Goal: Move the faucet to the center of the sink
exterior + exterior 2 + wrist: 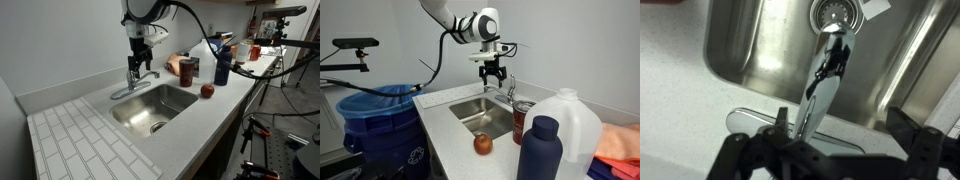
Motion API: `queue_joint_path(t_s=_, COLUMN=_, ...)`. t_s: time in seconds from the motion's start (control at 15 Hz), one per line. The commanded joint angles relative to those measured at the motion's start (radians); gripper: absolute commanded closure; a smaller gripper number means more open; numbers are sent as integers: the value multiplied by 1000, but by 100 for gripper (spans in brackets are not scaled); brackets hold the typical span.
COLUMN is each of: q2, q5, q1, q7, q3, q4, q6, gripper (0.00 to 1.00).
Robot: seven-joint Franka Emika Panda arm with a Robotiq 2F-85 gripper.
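Note:
The chrome faucet [136, 82] stands at the back rim of the stainless steel sink [172, 100], also seen in an exterior view [510, 92] beside the sink [472, 108]. In the wrist view its spout [826, 75] reaches out over the sink [750, 45] toward the round drain [832, 12], and its flat base plate [748, 121] lies on the counter. My gripper [138, 62] [492, 76] hangs just above the faucet. In the wrist view the gripper [825, 145] is open, with a finger on either side of the spout's base. I cannot tell if it touches the faucet.
A white tiled drainboard [80, 140] adjoins the sink. A red apple [207, 90] [482, 144], a tumbler [187, 68] [523, 122], a dark blue bottle [222, 65] [540, 150] and a white jug [570, 125] stand on the counter. A blue bin [380, 115] stands beside it.

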Motion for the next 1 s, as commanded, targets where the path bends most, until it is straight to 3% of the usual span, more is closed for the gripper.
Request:
queue_joint_path(t_s=0.0, q2=-34, q5=-33, q1=21, q7=43, q3=-21, q4=-53, q6=79, gripper=0)
queue_joint_path(t_s=0.47, q2=-34, q5=-34, q1=22, q7=86, q3=-26, q4=-95, q6=248, gripper=0)
queue_joint_path(t_s=0.93, q2=-38, q5=-30, q1=25, q7=109, q3=-30, q4=-116, q6=266, gripper=0)
